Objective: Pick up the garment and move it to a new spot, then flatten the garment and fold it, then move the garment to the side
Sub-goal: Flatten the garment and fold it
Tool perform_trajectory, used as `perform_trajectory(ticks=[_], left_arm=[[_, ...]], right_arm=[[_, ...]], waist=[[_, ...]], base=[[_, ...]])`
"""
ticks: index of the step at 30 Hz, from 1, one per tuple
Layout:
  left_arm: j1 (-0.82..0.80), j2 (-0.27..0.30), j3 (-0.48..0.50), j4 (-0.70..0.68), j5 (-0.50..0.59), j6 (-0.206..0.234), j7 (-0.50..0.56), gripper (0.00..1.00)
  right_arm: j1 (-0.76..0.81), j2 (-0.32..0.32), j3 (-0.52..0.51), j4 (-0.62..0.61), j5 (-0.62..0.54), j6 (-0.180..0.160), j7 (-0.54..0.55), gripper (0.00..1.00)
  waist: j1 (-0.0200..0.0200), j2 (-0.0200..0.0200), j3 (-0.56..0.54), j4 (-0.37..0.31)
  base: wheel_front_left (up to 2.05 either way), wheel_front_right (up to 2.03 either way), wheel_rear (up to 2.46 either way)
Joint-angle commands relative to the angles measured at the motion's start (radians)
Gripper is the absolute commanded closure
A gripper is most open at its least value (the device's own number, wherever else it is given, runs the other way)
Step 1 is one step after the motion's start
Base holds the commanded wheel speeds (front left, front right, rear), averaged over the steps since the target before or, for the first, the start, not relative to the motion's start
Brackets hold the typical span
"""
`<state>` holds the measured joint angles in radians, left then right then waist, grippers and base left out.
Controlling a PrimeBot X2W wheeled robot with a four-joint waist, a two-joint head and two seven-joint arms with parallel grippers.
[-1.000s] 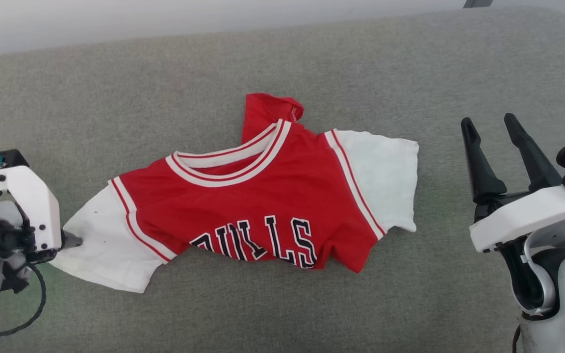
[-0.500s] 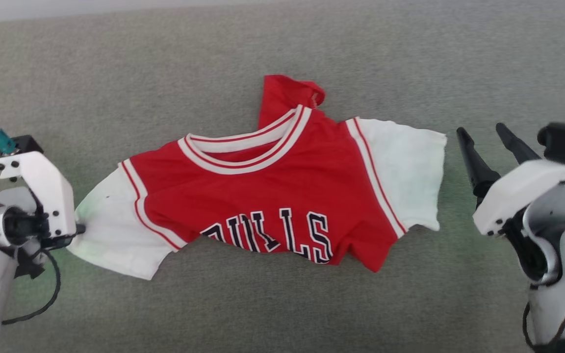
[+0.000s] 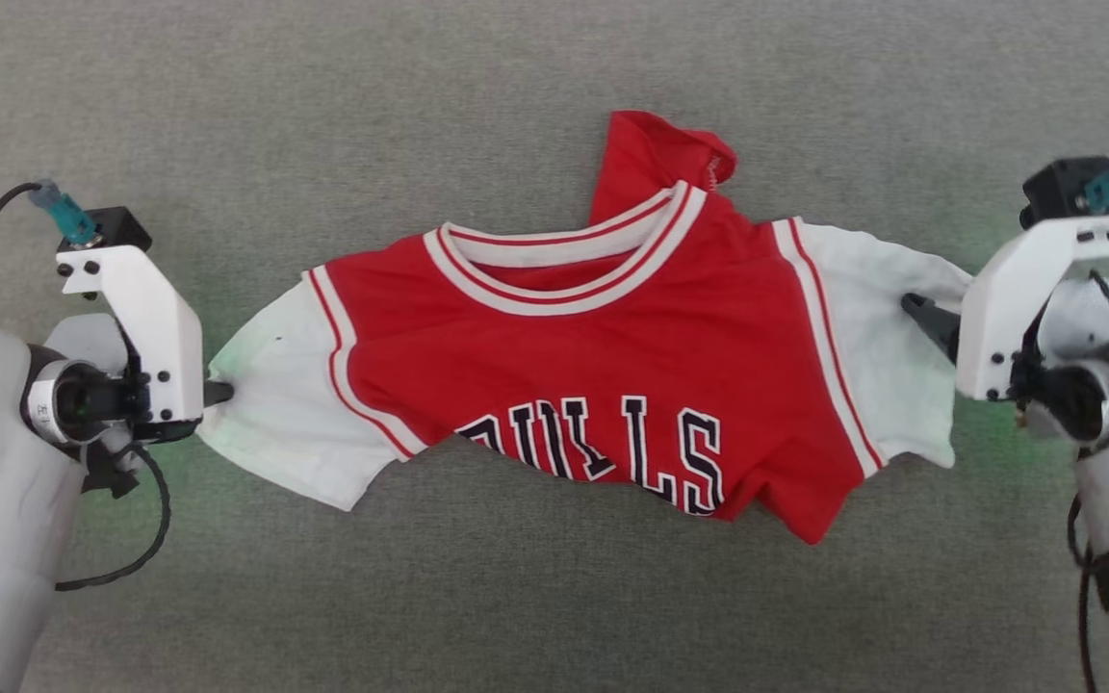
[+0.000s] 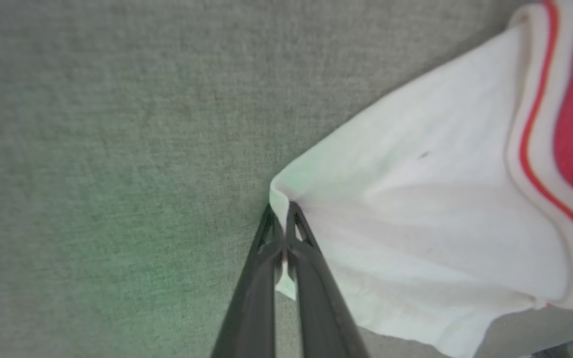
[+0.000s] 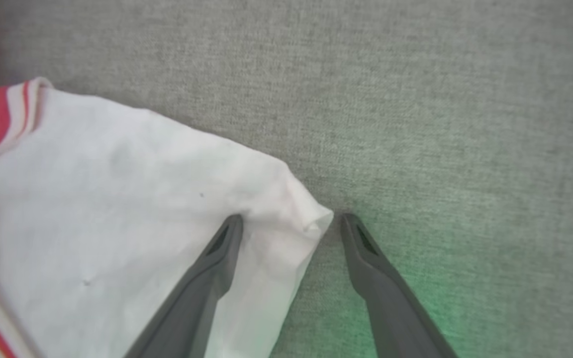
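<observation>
Left claw [image 4: 280,209] clamped on the garment [image 3: 612,375], right claw [image 5: 291,221] spread wide, both pointing inward.

We log 1 non-task item: a grey fabric surface [image 3: 554,77] that runs to all 4 edges of the head view, matte, with a fine, even, felt-like weave. In both wrist views the same weave shows closer up, slightly mottled and soft in focus. We note a faint green tint [image 3: 983,433] on the cloth at 2 places in the head view, mid-left and mid-right, and again in the lower part of each wrist view.
</observation>
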<state>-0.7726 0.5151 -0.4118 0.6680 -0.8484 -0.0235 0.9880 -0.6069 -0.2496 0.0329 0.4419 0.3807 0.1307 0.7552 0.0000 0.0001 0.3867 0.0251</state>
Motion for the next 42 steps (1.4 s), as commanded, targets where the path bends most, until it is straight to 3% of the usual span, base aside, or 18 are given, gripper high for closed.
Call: perform_trajectory(ticks=[1, 6, 14, 24, 32, 42], left_arm=[[0.028, -0.053, -0.028, 0.034, 0.005, -0.008, -0.025, 1.0], [0.005, -0.051, -0.02, 0.049, 0.013, -0.012, -0.067, 1.0], [-0.081, -0.011, 0.019, -0.019, 0.014, -0.027, -0.126, 1.0], [-0.198, 0.017, 0.037, -0.161, 0.032, 0.004, -0.121, 1.0], [-0.286, 0.033, 0.05, -0.197, 0.058, 0.031, -0.142, 1.0], [-0.418, 0.025, 0.056, -0.16, 0.096, 0.035, -0.213, 1.0]], right_arm=[[0.03, 0.02, 0.05, 0.077, 0.014, 0.0, 0.081, 0.97], [-0.021, -0.012, 0.047, 0.085, 0.043, 0.0, 0.158, 1.0], [-0.124, -0.055, 0.03, -0.051, 0.098, 0.0, 0.143, 1.0], [-0.237, -0.07, 0.068, -0.161, 0.138, 0.0, 0.091, 1.0], [-0.339, -0.049, 0.075, -0.126, 0.108, 0.0, 0.011, 1.0], [-0.5, 0.003, 0.088, -0.019, 0.079, 0.0, -0.096, 1.0]], waist=[[0.0, -0.0001, 0.011, 0.016], [0.0, -0.0001, 0.002, 0.026], [0.0, -0.0001, -0.08, 0.011], [0.0, -0.0001, -0.223, -0.018], [0.0, -0.0001, -0.287, -0.042], [0.0, -0.0001, -0.348, -0.063]], base=[[0.0, 0.0, 0.0], [0.0, 0.0, 0.0], [0.0, 0.0, 0.0], [0.0, 0.0, 0.0], [0.0, 0.0, 0.0], [0.0, 0.0, 0.0]])
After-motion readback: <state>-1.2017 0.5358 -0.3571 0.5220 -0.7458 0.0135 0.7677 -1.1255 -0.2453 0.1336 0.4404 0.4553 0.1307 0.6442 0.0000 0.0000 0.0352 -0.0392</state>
